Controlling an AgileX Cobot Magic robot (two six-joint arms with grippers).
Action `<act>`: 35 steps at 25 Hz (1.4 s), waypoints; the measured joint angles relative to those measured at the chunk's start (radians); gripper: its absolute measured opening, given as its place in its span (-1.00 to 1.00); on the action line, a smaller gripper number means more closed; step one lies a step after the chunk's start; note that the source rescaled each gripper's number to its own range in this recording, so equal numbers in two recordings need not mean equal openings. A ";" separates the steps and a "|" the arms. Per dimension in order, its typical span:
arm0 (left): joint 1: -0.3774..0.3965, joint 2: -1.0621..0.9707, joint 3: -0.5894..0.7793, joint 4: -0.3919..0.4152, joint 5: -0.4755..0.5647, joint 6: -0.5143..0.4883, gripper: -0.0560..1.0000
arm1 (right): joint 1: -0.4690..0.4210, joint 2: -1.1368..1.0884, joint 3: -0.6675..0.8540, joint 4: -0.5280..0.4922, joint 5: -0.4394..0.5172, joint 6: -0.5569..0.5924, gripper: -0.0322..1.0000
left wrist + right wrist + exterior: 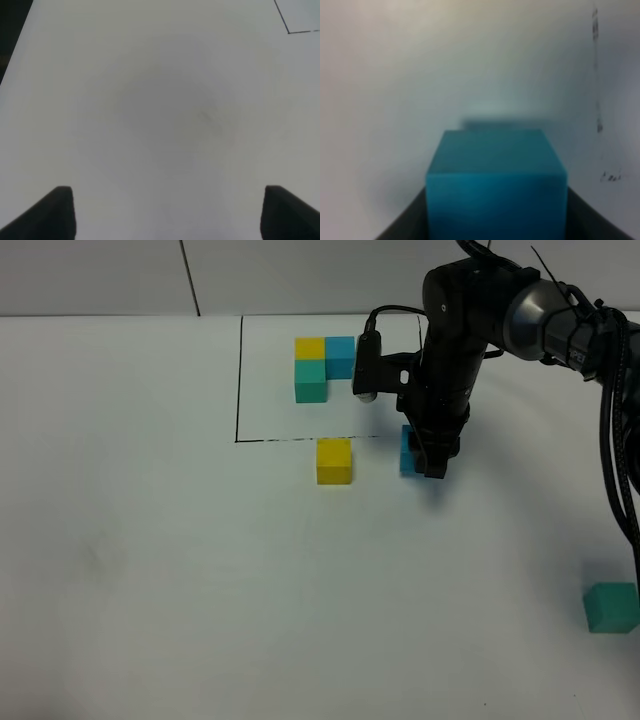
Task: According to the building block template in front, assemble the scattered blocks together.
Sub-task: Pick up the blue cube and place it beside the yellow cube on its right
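I am clamping my right hand [430, 460] on the blue cube [406, 451], one finger pressing on each of two opposite sides. In the right wrist view the cube is filling the space between the dark fingers [402, 225]. A soft shadow is lying on the white surface just beyond it. I cannot tell whether the cube is resting on the tabletop [150, 540] or hanging just above it.

Seen from the high camera, the blue cube is sitting just outside the near line of the black-lined rectangle [241, 380]. It is to the right of the loose yellow cube [334, 461], with a clear gap between the two. The yellow cube is lying flat on the tabletop, also just outside that near line.

The template [322, 365] is standing inside the rectangle, near its middle. Its yellow piece is touching its blue piece on the right and its teal-green piece on the near side, making an L.

The loose teal-green cube [611, 606] is sitting well apart from the others, near the right edge of the high view, beside my right arm's cables.

My left hand [172, 215] is hanging over bare tabletop with its fingers spread wide apart and nothing between them. A corner of the black line is showing at the far edge of its view.
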 joint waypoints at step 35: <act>0.000 0.000 0.000 0.000 0.000 0.000 0.53 | 0.074 0.136 -0.158 0.036 0.050 -0.008 -0.88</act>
